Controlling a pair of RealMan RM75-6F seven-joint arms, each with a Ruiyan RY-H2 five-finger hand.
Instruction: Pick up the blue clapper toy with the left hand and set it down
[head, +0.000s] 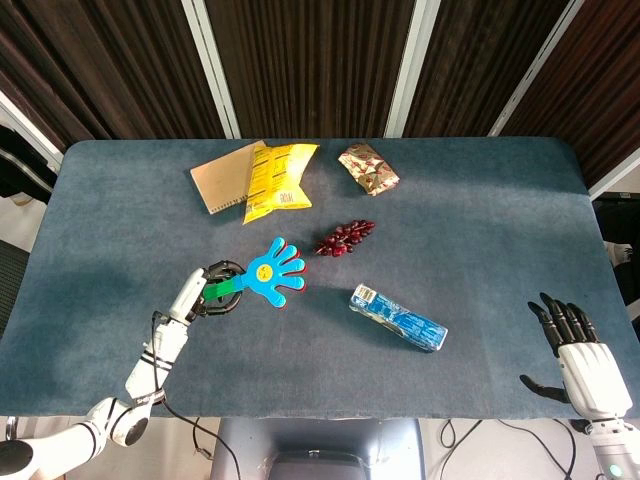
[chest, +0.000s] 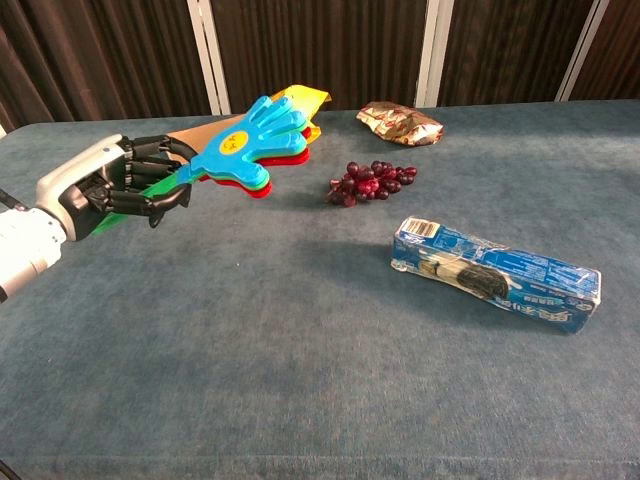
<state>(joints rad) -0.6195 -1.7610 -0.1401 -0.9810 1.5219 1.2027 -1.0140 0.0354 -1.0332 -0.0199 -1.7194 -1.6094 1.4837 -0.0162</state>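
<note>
Blue clapper toy (chest: 252, 140) aloft in my left robot hand (chest: 112, 187).
Fingers wrap its green handle; toy clear above the desk (chest: 300, 330). My right robot hand (head: 583, 355) rests open, fingers spread.

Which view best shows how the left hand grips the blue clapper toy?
The chest view: the left hand fills more of the frame, fingers wrapped around the blue clapper toy handle. The head view shows both smaller, from above.
</note>
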